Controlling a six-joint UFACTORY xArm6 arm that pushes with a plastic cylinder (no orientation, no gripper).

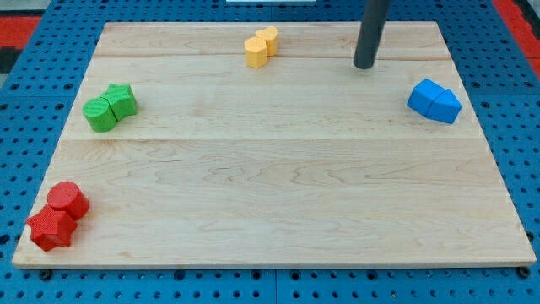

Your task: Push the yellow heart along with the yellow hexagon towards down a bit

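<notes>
On a pale wooden board [278, 203], two red blocks [57, 215], a cylinder touching a star-like piece, sit at the view's bottom left, well apart from my tip [364, 65]. Farther up, two green blocks [110, 107] lie touching, far to the tip's left; two blue blocks [434, 101] rest near its lower right. The yellow hexagon [256, 51] and yellow heart [268, 38] touch each other near the top edge, left of the tip at about its level. The bare rod holds nothing and touches no block, seemingly placed to circle above the pair before pushing down.
</notes>
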